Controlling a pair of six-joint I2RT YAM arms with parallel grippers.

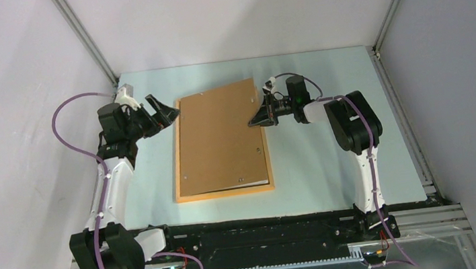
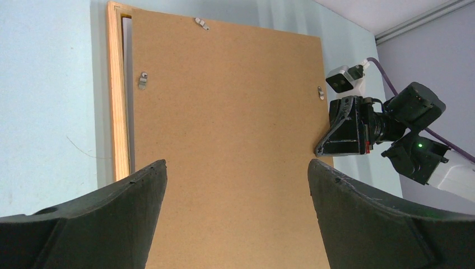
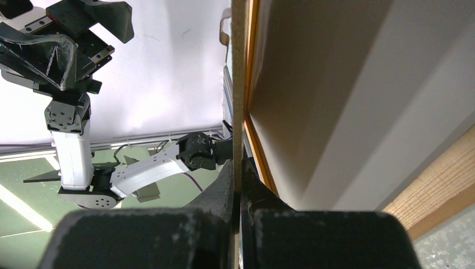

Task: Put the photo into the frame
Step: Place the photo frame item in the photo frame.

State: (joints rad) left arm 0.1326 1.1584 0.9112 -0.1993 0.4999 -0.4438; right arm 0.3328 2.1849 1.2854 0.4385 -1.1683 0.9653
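The light-orange frame (image 1: 225,193) lies flat mid-table. The plain brown backing board (image 1: 219,137) lies over it, skewed, with its far right corner past the frame. My right gripper (image 1: 254,122) is shut on the board's right edge (image 3: 238,84), jaws pinching it (image 3: 237,168), and that side is raised off the frame (image 3: 255,140). My left gripper (image 1: 165,113) is open and empty at the frame's far left corner, and its fingers straddle the board (image 2: 229,112) in its wrist view. The photo is hidden under the board. A broad pale surface (image 2: 127,84) shows inside the frame (image 2: 116,101).
Small metal clips (image 2: 143,80) sit on the back of the board. White walls stand on three sides of the pale green table (image 1: 333,164). A black rail (image 1: 253,231) runs along the near edge between the arm bases.
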